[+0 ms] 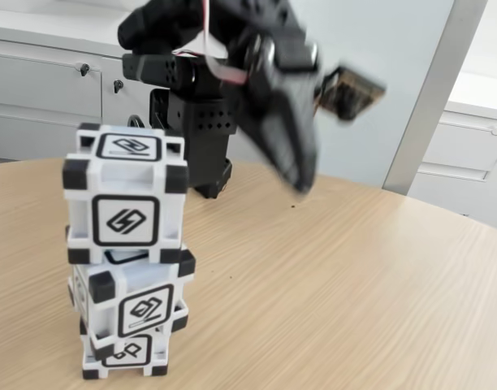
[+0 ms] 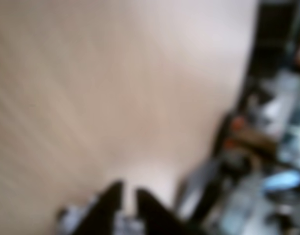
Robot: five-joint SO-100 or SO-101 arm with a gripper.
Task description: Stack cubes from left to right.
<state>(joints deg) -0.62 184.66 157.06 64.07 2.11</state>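
In the fixed view, 3 cubes stand in 1 stack at the near left of the wooden worktop [image 1: 330,276]: the top cube [image 1: 125,195] sits on the middle cube [image 1: 133,294], which sits on the bottom cube [image 1: 125,356], each a little askew. The black arm's fingers [image 1: 300,175] hang blurred above the worktop, right of the stack and apart from it, grasping nothing. In the wrist view the fingers [image 2: 128,196] look nearly closed, with a thin gap between them.

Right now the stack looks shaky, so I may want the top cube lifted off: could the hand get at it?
Probably yes: the top cube sits uncovered above the others, and the hand hangs nearby with open air between them.
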